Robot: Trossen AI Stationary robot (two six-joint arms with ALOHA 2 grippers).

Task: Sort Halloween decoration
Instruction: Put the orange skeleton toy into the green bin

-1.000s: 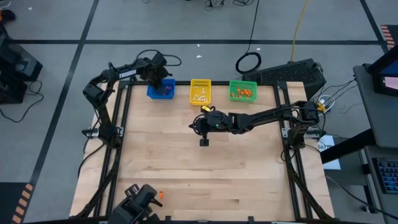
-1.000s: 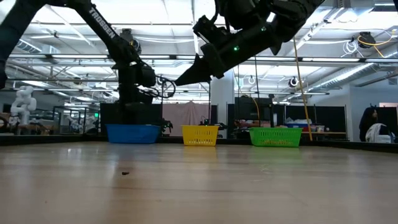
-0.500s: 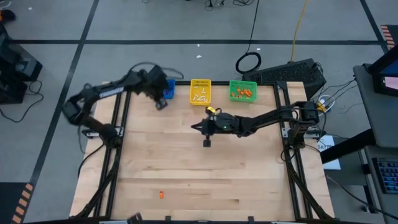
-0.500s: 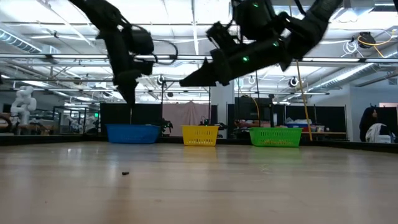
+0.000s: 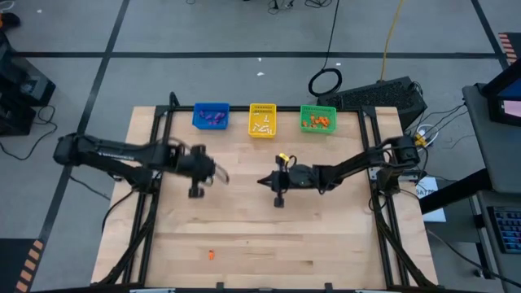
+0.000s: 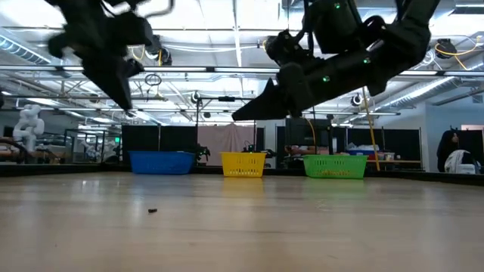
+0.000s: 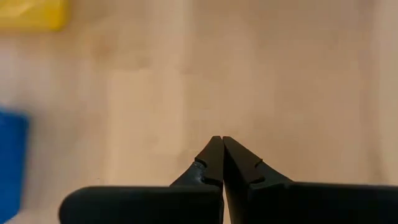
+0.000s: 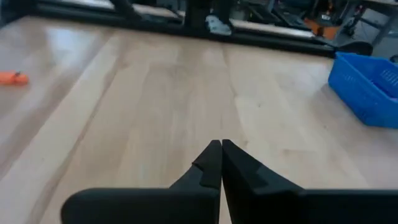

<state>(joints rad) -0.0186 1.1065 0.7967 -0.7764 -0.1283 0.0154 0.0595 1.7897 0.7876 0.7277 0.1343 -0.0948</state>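
1. Jaws pressed together on both arms, nothing pinched between them: left gripper [image 7: 222,142] shows its two dark fingers meeting over bare wood, and right gripper [image 8: 221,145] likewise.

2. One small orange Halloween trinket [image 5: 210,255] lies alone on the light wooden tabletop [image 5: 326,244], near the front edge, well apart from both grippers. It also shows from the right wrist [image 8: 12,78].

3. Sorted pieces sit in three small plastic baskets along the far edge: purple bits in the blue basket [image 5: 196,109], white bits in the yellow basket [image 5: 252,109], orange bits in the green basket [image 5: 304,111].

4. A tiny dark speck [image 6: 152,211] rests on the wood in the low view; cannot tell what it is.

5. Left gripper [image 5: 195,192] hovers over the left-centre of the table; right gripper [image 5: 278,201] hangs near the middle.

6. Judgement: sorting looks almost finished. The lone orange piece appears to be what remains, and it likely belongs in the green basket. Neither arm is on it yet.
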